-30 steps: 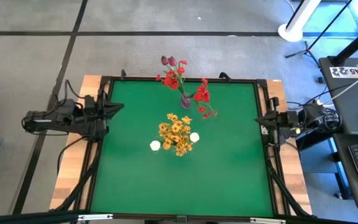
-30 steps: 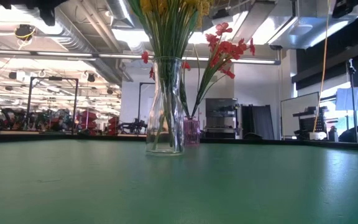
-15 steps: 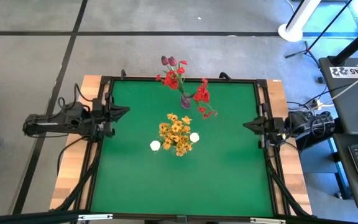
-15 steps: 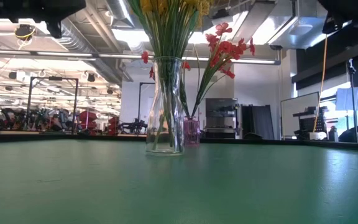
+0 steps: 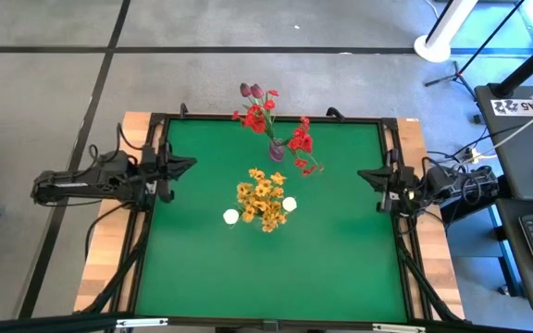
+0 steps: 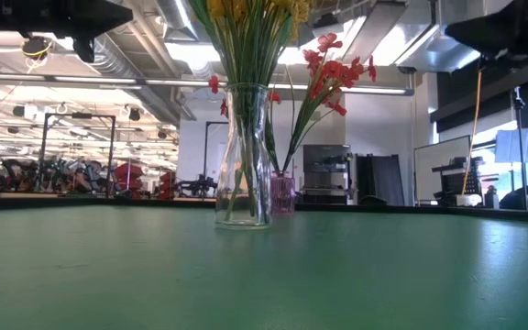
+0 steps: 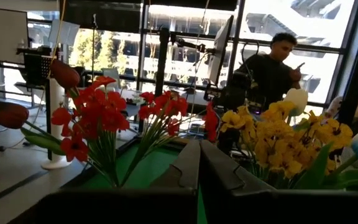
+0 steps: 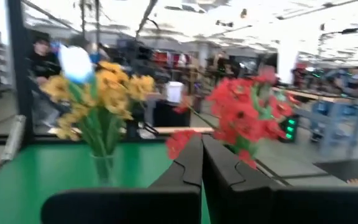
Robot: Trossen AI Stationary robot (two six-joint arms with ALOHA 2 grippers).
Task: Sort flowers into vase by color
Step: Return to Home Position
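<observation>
My left pincer (image 5: 185, 165) and right pincer (image 5: 364, 175) hung closed and empty at opposite edges of the table (image 5: 340, 268). The flowers (image 5: 263, 199) stood in two vases (image 6: 243, 174) between them; retreating straight outward, clear of blossoms, seemed safest.

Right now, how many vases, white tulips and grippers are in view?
Vases: 2, the clear vase and the purple vase.
White tulips: 2, both in the yellow bunch.
Grippers: 2, the left gripper and the right gripper, both shut and empty.
Total: 6.
</observation>
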